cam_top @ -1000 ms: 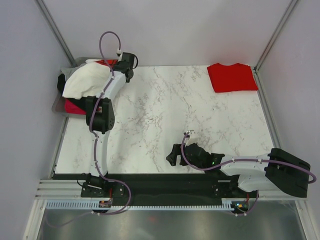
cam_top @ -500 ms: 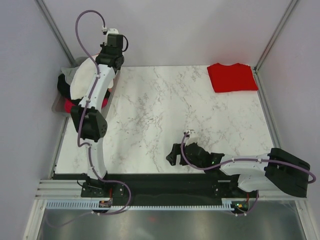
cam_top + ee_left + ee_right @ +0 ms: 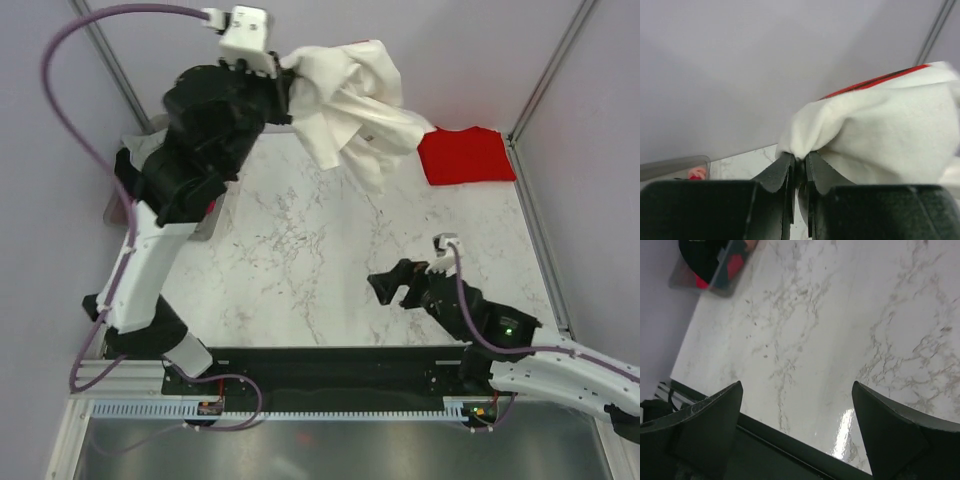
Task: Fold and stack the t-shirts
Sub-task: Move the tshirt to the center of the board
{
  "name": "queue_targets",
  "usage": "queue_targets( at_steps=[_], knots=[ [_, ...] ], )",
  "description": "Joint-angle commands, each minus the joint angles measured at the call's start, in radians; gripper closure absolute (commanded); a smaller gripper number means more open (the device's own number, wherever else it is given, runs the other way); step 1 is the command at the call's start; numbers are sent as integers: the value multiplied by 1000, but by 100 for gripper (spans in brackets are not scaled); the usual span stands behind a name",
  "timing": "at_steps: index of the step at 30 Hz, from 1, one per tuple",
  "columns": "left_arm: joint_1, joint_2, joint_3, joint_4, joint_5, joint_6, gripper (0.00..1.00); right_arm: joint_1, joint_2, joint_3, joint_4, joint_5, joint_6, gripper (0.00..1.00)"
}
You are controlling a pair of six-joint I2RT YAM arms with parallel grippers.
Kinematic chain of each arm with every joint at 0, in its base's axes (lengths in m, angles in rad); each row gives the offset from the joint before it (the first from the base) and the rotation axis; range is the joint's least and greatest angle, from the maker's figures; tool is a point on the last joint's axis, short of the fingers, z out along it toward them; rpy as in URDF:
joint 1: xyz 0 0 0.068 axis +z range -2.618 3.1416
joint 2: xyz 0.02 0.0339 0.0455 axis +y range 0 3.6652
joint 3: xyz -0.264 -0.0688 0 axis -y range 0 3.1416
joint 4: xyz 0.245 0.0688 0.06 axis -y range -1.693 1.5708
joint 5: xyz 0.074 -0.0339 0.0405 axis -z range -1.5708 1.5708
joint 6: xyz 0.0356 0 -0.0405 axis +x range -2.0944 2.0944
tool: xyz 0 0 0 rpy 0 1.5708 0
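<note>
My left gripper (image 3: 288, 85) is shut on the cream-white t-shirt (image 3: 350, 105) and holds it high above the table's far middle. The shirt hangs bunched, with a red edge of its print showing in the left wrist view (image 3: 875, 82), where its cloth (image 3: 880, 135) is pinched between the fingertips (image 3: 799, 159). The plain red t-shirt (image 3: 465, 154) lies folded at the far right corner of the table. My right gripper (image 3: 390, 288) is open and empty, raised over the near right part of the table; its open jaws show in the right wrist view (image 3: 797, 405).
A clear bin (image 3: 125, 200) with dark and red cloth sits at the far left edge; it also shows in the right wrist view (image 3: 710, 265). The white marble table (image 3: 300, 240) has a black front rail (image 3: 330, 360). Grey walls enclose the back and sides.
My left arm has lifted the cream-white t-shirt out of the left bin and swung it up and right over the table's far middle. My right gripper has moved forward and right.
</note>
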Motion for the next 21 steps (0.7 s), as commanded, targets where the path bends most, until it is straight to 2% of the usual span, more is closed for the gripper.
queue_targets(
  at_steps=[1, 3, 4, 6, 7, 8, 10, 11, 12, 13, 14, 15, 16, 18, 21],
  knots=[
    [49, -126, -73, -30, -41, -67, 83, -2, -83, 231, -342, 182, -9, 2],
    [51, -120, -84, -122, -41, -152, 82, -2, -107, 313, -432, 234, 25, 2],
    [52, -91, -84, -169, -44, -183, 77, -2, -115, 383, -508, 241, 36, 2],
    [87, -48, -93, -350, 28, -296, 71, -2, -141, 440, -567, 247, 74, 2],
    [106, -24, -119, -398, 90, -338, 61, -2, -150, 483, -620, 250, 97, 2],
    [124, 6, -166, -439, 269, -384, 58, -2, -166, 495, -644, 250, 115, 2],
    [140, 24, -407, -408, 434, -407, 57, -2, -182, 511, -693, 236, 164, 2],
    [138, 41, -591, -326, 614, -410, 54, -2, -190, 505, -704, 231, 178, 2],
    [129, 44, -687, -267, 687, -416, 46, -2, -192, 496, -713, 218, 194, 2],
    [120, 46, -764, -230, 738, -424, 33, -2, -192, 473, -727, 207, 212, 2],
    [108, 40, -879, -201, 776, -430, 29, -2, -178, 460, -730, 190, 221, 2],
    [83, 26, -923, -152, 761, -438, 20, -2, -163, 445, -728, 175, 226, 2],
    [75, 5, -958, -141, 740, -441, 1, -2, -146, 413, -728, 134, 232, 2],
    [75, -70, -1023, -132, 683, -446, 0, -1, -74, 378, -719, 95, 255, 2],
    [95, -185, -1060, -142, 593, -450, 0, -2, 1, 277, -594, 6, 267, 2]
  ],
)
